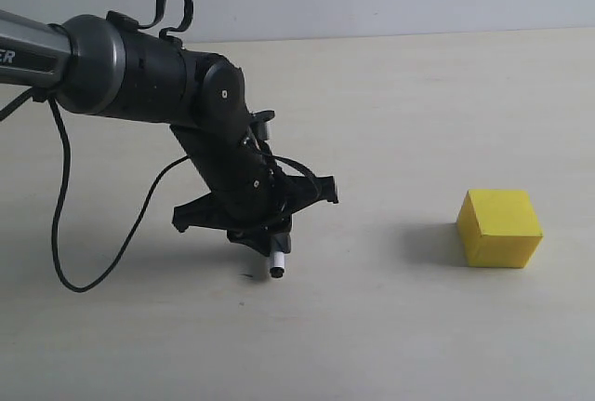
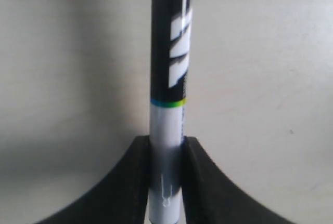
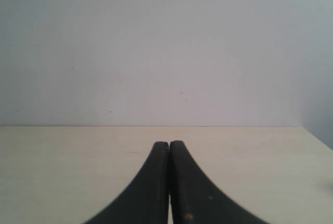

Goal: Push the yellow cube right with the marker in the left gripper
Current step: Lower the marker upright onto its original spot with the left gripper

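Left gripper (image 1: 270, 233): jaws clamped on marker (image 1: 276, 267), white end pointing to 6 o'clock. Tip near table (image 1: 372, 345); touching or hovering, cannot tell.
Yellow cube (image 1: 499, 228): 3 o'clock of tip, well apart.
Step, judged: approach, no contact yet.
Next: tip low, sweep toward 3 o'clock, meet cube's near face squarely.
Marker's upper half mostly hidden behind wrist.
Cube absent from wrist views.
Right gripper (image 3: 169, 154): jaws pressed together, empty.

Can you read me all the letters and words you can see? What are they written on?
"ER": on the black arm, the rest cut off by the picture's edge.
White lettering on the marker's black half: too blurred and cropped to read.
Tiny mark on the marker's white half: too blurred to read.
The yellow cube: nothing written.
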Robot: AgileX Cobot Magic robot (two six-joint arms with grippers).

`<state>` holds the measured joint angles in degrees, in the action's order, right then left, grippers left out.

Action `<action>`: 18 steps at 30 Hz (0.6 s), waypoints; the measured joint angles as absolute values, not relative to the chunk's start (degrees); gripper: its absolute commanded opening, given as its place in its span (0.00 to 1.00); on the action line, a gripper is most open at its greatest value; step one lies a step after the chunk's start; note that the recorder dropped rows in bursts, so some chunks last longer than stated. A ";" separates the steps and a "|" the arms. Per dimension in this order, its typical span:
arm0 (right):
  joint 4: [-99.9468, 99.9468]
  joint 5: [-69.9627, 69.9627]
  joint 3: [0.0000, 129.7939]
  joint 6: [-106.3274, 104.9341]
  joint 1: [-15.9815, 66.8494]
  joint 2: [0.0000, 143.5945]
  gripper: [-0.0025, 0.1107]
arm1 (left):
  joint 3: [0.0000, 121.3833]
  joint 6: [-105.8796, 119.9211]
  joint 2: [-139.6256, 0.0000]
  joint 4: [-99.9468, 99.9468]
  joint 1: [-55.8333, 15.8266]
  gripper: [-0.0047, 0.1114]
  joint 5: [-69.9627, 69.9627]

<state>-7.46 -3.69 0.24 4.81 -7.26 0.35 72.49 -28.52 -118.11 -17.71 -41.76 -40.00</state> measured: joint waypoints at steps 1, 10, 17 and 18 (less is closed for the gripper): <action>-7.46 -3.69 0.24 4.81 -7.26 0.35 0.02 | 72.49 -28.52 -118.11 -17.90 -41.76 0.04 -40.00; -7.46 -3.69 0.24 4.81 -7.26 0.35 0.02 | 72.49 -28.91 -118.11 -18.10 -41.76 0.04 -39.39; -7.46 -3.69 0.24 4.81 -7.26 0.35 0.02 | 72.49 -29.50 -118.11 -18.10 -41.76 0.04 -38.39; -7.46 -3.69 0.24 4.81 -7.26 0.35 0.02 | 72.49 -29.58 -118.11 -18.10 -41.76 0.04 -38.51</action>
